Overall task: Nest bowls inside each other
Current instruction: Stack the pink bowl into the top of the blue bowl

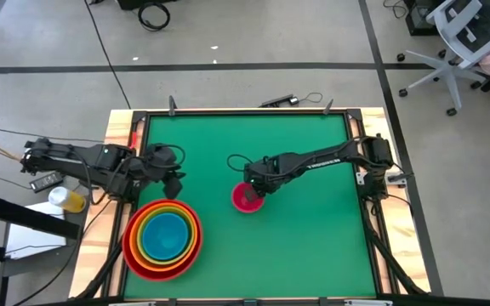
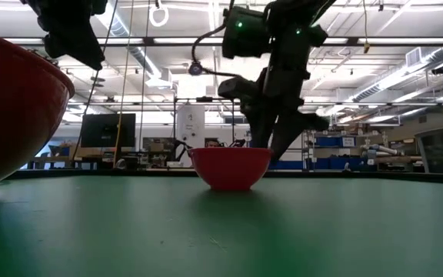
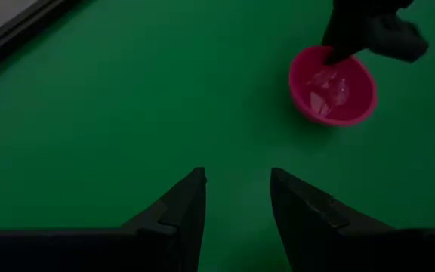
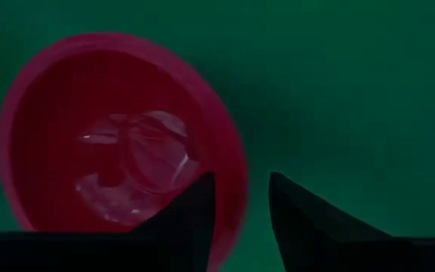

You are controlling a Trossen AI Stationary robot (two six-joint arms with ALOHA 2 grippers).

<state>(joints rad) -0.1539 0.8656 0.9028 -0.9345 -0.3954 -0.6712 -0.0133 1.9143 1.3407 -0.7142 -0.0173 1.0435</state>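
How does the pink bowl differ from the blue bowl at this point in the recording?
The pink bowl is smaller than the blue bowl. The pink bowl stands alone on the green table, while the blue bowl sits nested inside the yellow-green, orange and red bowls. The right end effector straddles the pink bowl's rim; nothing touches the blue bowl. Both are round, glossy and upright.

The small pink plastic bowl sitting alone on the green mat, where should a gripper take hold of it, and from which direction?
Grip the small pink plastic bowl by its thin rim, coming from above. It stands upright with its mouth open, so one finger can go inside the wall and one outside, as the right gripper is now placed.
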